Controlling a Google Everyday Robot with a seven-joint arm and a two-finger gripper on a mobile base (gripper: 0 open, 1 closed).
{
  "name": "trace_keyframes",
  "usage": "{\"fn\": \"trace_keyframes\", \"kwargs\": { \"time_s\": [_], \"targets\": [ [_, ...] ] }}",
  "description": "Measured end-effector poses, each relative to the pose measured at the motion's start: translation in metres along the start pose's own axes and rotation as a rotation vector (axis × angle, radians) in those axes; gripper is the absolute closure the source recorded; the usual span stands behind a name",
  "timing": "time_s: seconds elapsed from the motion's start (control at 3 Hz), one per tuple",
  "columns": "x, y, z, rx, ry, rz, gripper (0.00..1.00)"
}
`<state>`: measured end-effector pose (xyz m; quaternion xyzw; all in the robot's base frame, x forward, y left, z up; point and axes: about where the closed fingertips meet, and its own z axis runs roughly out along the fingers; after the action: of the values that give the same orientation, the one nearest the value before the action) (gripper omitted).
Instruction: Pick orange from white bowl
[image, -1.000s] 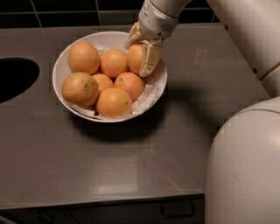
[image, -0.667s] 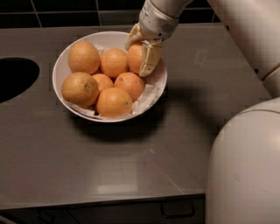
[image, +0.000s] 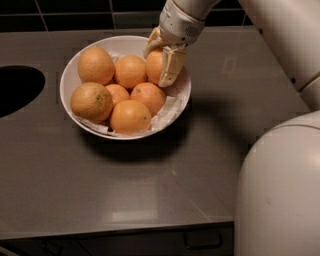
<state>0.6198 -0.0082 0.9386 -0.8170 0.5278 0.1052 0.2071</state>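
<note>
A wide white bowl (image: 70, 75) sits on the far left part of the dark grey surface (image: 150, 200), lined with crumpled white paper (image: 167, 109) that shows along its near right side. Seven oranges fill it. The orange (image: 153, 67) of the task lies at the far right of the pile, still inside the bowl, smooth and deep in colour.

The claw (image: 159, 64) reaches down from the far side at the end of the white arm (image: 275, 35) and is pinching that orange. One pale finger (image: 171, 67) lies down its right flank, and the other (mostly hidden behind the fruit) shows at its far left edge.

Two bigger, paler oranges sit on the left of the bowl: one at the far left (image: 95, 65), and a dimpled one with a dark speck (image: 91, 101) nearer. Another orange (image: 130, 116) rests at the near rim.

A dark oval opening (image: 15, 90) cuts into the surface at the left edge. The robot's rounded white body (image: 280, 195) fills the near right corner.
</note>
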Motion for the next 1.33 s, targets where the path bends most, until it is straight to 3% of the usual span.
{"fn": "trace_keyframes", "kwargs": {
  "time_s": [0.33, 0.67, 1.33],
  "targets": [
    [0.000, -0.004, 0.000, 0.027, -0.007, 0.001, 1.00],
    [-0.006, -0.004, -0.022, 0.093, 0.009, -0.010, 1.00],
    [-0.056, 0.004, -0.081, 0.233, 0.051, -0.118, 1.00]
  ]
}}
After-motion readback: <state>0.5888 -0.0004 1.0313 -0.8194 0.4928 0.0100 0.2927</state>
